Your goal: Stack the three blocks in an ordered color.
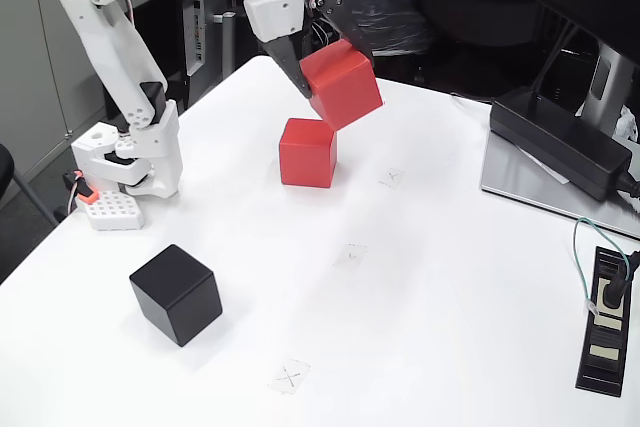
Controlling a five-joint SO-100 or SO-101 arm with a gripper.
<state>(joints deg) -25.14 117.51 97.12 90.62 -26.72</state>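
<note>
A red cube rests on the white table near the middle. Just above it, tilted, hangs a second red cube, its lower corner close to the resting cube's top; whether they touch I cannot tell. My gripper is shut on that raised cube, one dark finger on its left face, the other behind it. The black cube sits alone at the front left of the table, well away from the gripper.
The arm's white base stands at the left edge with a small white perforated block beside it. A black power brick lies on a grey plate at the right. A black socket strip sits front right. Faint X marks dot the table.
</note>
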